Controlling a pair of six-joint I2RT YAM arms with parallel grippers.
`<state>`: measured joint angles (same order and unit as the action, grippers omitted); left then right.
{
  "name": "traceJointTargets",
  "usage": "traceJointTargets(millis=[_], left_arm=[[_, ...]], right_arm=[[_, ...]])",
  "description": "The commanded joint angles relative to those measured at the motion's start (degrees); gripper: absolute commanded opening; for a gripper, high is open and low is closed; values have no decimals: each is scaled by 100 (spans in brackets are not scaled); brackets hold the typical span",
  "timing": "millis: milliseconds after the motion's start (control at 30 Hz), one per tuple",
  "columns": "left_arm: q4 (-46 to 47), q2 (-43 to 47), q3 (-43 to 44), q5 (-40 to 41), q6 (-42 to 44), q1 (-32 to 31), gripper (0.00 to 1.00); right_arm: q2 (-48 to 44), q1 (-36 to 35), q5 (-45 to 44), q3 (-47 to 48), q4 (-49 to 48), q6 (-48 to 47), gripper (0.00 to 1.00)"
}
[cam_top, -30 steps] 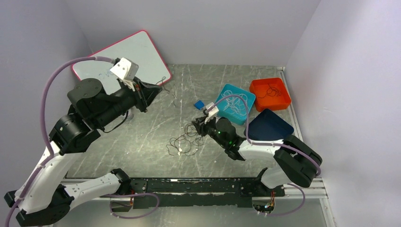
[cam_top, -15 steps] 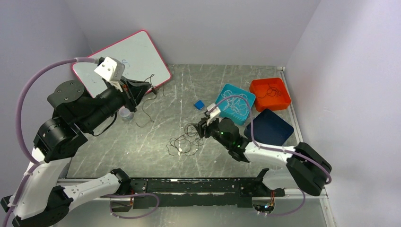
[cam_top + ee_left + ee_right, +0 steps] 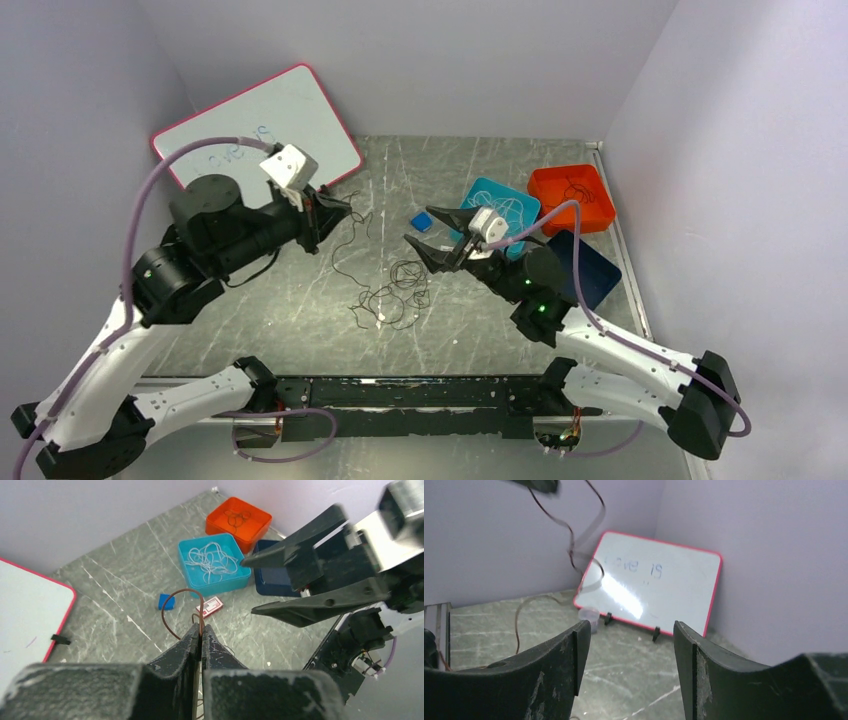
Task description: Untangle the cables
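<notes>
Left wrist: my left gripper (image 3: 201, 630) is clamped on one brown strand (image 3: 201, 612). Top: strand trails down to the cables (image 3: 395, 297) tangled on the table (image 3: 300, 320); right gripper (image 3: 425, 228) gapes empty beside them. Right wrist: strand's upper end cut off, blurred. Mid-extraction, I judge; next, pin tangle, draw strand clear. Whether it's knotted in, can't tell.

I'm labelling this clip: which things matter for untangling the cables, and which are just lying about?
Job: cable tangle; brown cable, pinched by left gripper; right gripper, open; probably teal bin and orange bin, both holding cables.
Lying about: whiteboard; blue block; navy tray; clear cup; red-and-white card.
</notes>
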<state>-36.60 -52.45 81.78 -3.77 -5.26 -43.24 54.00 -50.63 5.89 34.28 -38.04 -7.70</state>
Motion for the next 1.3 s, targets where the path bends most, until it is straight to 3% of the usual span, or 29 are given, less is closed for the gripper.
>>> traceJointTargets(millis=[0, 433, 833, 1267], left_arm=[[553, -170, -324, -400, -27, -26, 7], [1248, -637, -584, -973, -44, -22, 7], [1258, -576, -674, -1366, -26, -21, 7], [1317, -193, -915, -1435, -98, -23, 7]], right_arm=[[-155, -25, 636, 451, 142, -813, 66], [214, -26, 933, 1088, 1220, -1486, 66], [703, -25, 979, 1080, 1063, -1356, 62], [956, -26, 769, 1073, 605, -801, 18]])
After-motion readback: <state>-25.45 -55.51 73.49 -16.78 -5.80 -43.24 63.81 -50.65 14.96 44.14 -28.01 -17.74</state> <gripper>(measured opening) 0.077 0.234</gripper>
